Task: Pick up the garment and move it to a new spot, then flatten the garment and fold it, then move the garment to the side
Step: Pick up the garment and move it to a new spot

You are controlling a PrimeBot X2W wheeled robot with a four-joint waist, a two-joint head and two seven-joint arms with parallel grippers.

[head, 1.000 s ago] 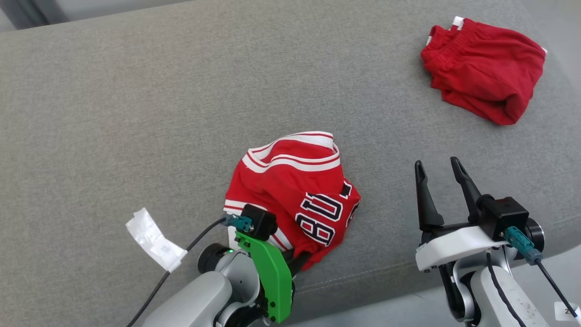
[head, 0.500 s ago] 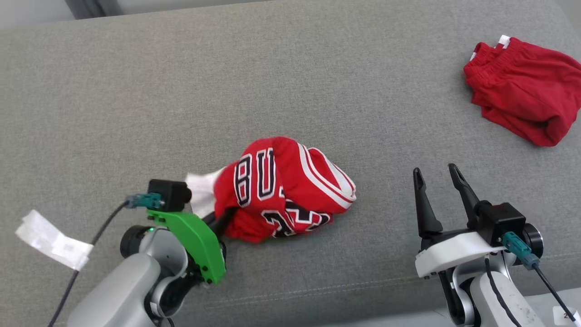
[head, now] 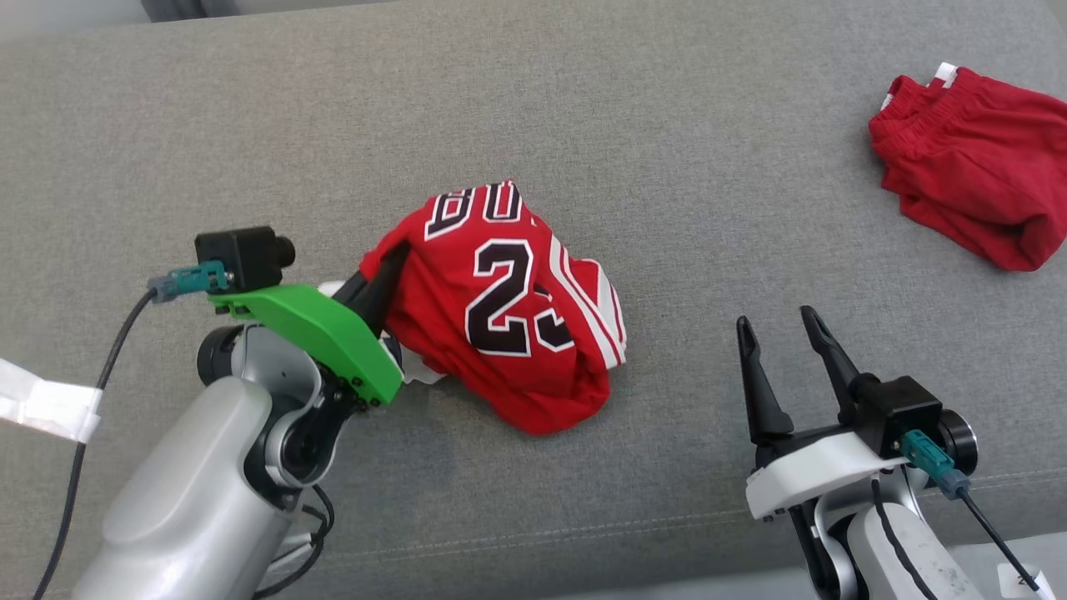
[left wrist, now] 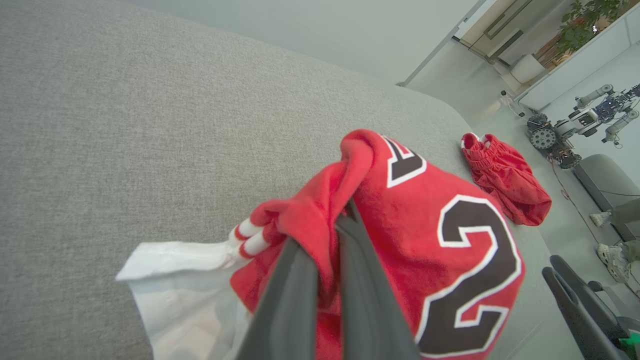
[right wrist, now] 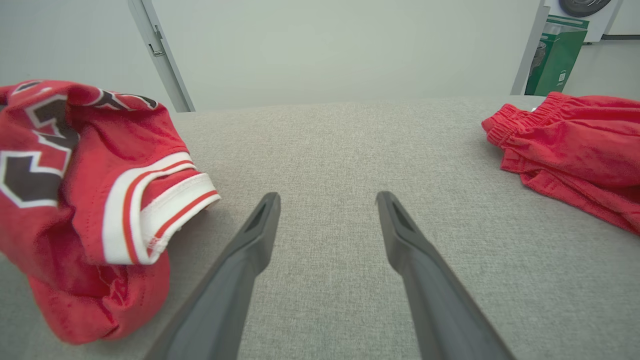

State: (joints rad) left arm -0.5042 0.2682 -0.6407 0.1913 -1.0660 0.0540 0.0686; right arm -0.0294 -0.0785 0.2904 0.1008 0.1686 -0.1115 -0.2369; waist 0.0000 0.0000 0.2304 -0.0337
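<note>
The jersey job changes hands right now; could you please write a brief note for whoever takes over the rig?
Left gripper: shut on a fold of the red jersey, which is bunched up mid-cushion.
Right gripper: open, empty, above the grey cushion to the jersey's right.
Red shorts: far right of the cushion, apart from both grippers.
Done: jersey gripped.
Left: set it down at a new spot, flatten, fold, move aside.

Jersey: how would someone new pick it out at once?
On the grey cushion, look near the middle, where the left gripper is shut on a bunched red jersey. Unlike the plain red shorts at the far right, it bears black numerals and white striped trim.
</note>
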